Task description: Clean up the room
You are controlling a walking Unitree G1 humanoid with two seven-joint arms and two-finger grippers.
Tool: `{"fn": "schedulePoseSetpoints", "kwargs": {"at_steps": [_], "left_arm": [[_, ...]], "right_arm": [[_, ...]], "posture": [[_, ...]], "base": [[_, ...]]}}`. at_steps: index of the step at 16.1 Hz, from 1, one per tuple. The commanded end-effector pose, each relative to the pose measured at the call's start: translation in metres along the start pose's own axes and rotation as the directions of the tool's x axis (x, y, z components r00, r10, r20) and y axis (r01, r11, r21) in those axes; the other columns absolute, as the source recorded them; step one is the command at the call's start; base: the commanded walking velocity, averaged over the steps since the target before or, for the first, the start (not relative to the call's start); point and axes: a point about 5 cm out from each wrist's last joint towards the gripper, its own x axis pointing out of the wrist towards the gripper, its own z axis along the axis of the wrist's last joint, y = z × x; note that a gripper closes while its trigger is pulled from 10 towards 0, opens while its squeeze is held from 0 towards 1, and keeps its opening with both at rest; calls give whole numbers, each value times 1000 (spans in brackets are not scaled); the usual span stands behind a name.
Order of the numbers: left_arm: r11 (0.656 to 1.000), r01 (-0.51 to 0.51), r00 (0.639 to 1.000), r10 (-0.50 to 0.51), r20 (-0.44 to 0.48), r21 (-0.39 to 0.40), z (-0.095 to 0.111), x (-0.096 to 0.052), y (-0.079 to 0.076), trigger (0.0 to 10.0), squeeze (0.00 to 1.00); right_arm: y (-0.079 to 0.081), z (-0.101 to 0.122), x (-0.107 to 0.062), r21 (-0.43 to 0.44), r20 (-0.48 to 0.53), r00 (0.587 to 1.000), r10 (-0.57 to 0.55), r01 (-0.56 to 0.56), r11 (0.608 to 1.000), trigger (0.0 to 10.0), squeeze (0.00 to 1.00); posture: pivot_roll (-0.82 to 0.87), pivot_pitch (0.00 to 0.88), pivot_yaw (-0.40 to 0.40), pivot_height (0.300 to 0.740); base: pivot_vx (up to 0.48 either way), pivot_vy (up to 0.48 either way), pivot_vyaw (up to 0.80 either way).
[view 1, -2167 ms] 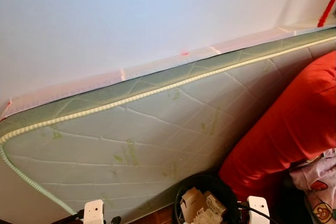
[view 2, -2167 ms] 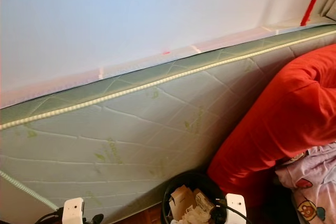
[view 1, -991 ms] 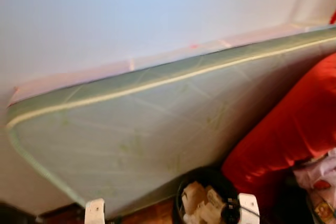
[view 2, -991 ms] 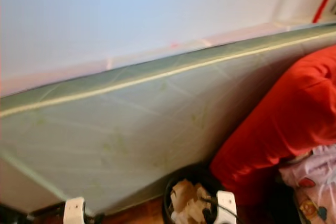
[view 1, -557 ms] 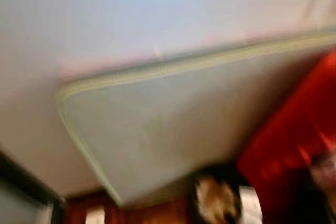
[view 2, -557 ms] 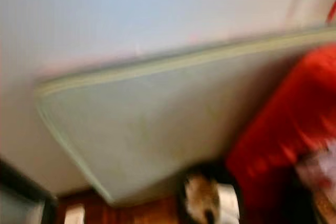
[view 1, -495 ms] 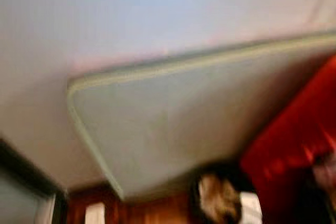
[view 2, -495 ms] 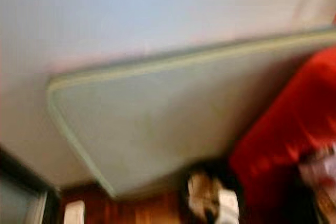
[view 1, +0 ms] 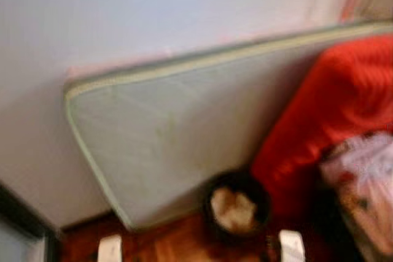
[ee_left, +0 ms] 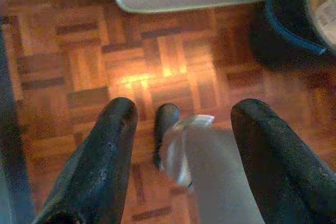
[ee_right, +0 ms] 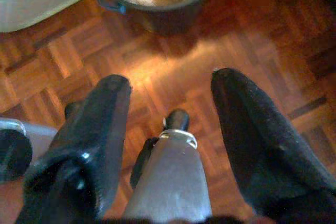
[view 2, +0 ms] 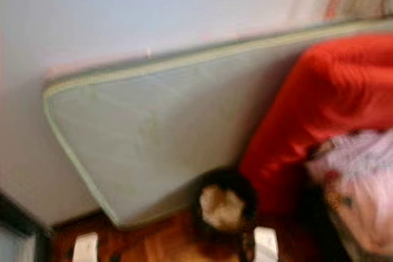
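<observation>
While blurred, head views: pale green mattress (view 1: 178,145) propped on edge against white wall (view 1: 153,10); black bin (view 1: 236,208) of crumpled paper at its foot, beside red bedding (view 1: 331,108).

Left wrist view: left gripper (ee_left: 184,129) spread wide and empty over parquet floor (ee_left: 79,61); mattress corner ahead, bin rim ahead to one side.

Right wrist view: right gripper (ee_right: 170,114) likewise open, grasping nothing; bin directly ahead of fingertips, well apart; mattress edge ahead to one side.
</observation>
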Motion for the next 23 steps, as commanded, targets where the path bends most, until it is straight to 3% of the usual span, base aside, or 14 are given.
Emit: {"fn": "schedulePoseSetpoints", "kwargs": {"at_steps": [1,12,23], "left_arm": [[1000,0,1000,0,-20,18,-5,-1,1,10000,0],[999,5,1000,-4,-21,36,-4,-1,1,10000,0],[999,7,1000,-6,-22,40,-3,-1,1,10000,0]], "right_arm": [[-1,7,1,3,14,1000,-3,3,1000,10000,0],[-2,8,1,-20,0,1000,2,-2,1000,10000,0],[-2,10,1,-5,23,1000,0,1,1000,10000,0]], "posture": [[119,3,-2,740],[121,16,-7,740],[112,24,1,740]], "base": [[0,0,-800],[0,0,-765],[0,-402,0]]}}
